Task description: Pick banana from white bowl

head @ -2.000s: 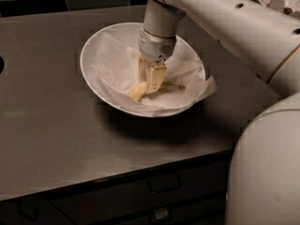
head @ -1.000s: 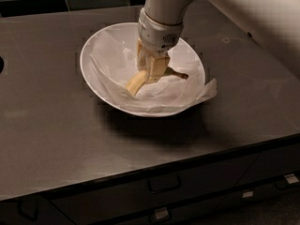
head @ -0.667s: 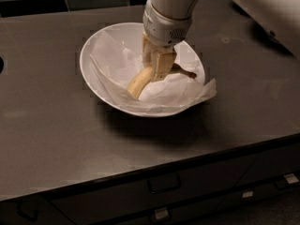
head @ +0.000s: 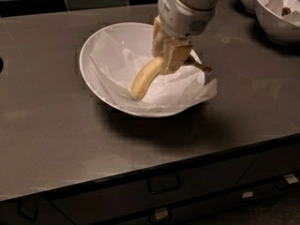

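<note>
The wide shallow white bowl (head: 101,43) with crumpled white paper lining sits on the dark counter, left of centre. My gripper (head: 168,55) reaches down from the top into the bowl's right half and is shut on the pale-yellow banana (head: 144,78). The banana hangs tilted, its free tip pointing down-left near the paper, its brownish stem (head: 200,67) sticking out to the right of the fingers. The banana's middle is hidden by the fingers.
Two smaller white bowls (head: 276,11) with reddish contents stand at the back right corner. The dark counter (head: 56,135) ends at a front edge with drawers (head: 164,184) below. A dark tiled wall runs along the back.
The gripper has risen slightly with the banana held in it, and the banana's tip has lifted off the paper. The arm has drawn back toward the top of the view.
</note>
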{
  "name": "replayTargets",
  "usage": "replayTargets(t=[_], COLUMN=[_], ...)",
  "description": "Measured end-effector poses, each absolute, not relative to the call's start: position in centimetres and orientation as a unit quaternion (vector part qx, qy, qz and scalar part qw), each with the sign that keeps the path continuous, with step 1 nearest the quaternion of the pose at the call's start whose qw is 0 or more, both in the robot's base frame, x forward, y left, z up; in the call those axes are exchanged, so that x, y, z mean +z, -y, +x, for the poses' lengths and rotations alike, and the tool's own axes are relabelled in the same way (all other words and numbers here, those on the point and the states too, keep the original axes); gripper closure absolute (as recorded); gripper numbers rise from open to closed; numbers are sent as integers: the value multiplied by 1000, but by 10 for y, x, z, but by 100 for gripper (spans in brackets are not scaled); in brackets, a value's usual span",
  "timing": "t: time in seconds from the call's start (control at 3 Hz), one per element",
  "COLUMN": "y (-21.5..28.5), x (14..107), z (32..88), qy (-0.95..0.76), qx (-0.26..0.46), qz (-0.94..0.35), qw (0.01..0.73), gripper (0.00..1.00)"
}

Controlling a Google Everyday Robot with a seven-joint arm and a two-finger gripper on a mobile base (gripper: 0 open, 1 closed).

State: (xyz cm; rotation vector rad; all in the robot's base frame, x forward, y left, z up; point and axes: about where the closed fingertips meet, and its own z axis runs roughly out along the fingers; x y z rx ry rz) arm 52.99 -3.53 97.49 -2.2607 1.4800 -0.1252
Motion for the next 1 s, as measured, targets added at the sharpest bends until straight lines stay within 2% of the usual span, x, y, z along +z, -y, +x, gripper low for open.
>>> replayTargets(t=[1.0], y=[66], x=[1037], z=[489], qy=[-542], qx=[-127], qz=[-783], qw=[278], gripper=[100])
